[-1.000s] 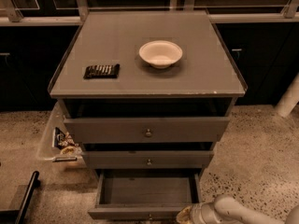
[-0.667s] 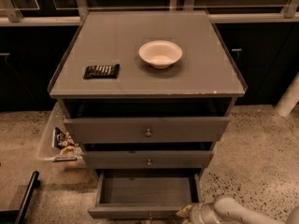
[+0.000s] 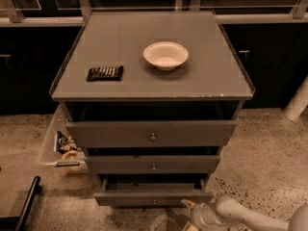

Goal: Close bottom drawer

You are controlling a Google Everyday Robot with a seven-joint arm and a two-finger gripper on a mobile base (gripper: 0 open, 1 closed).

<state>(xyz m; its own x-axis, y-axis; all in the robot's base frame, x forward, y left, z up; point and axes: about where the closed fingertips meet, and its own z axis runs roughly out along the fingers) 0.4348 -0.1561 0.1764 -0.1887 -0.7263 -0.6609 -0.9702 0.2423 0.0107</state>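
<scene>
The grey cabinet (image 3: 154,88) has three drawers. The bottom drawer (image 3: 125,198) is the lowest, a slim grey front with a small round knob (image 3: 154,201). It stands slightly pulled out, with a narrow dark gap showing behind its front. My gripper (image 3: 190,208) is at the bottom of the camera view, just below and to the right of that front, close to its right end. My pale arm (image 3: 240,216) runs off toward the lower right corner.
The middle drawer (image 3: 153,163) and the taller top drawer (image 3: 152,133) also stick out a little. A white bowl (image 3: 165,55) and a dark flat packet (image 3: 105,73) lie on the cabinet top. A clear bin with snacks (image 3: 60,146) stands at the cabinet's left. A black bar (image 3: 26,201) lies at lower left.
The bottom drawer has slid most of the way into the cabinet. My gripper has moved forward with its front, toward the cabinet.
</scene>
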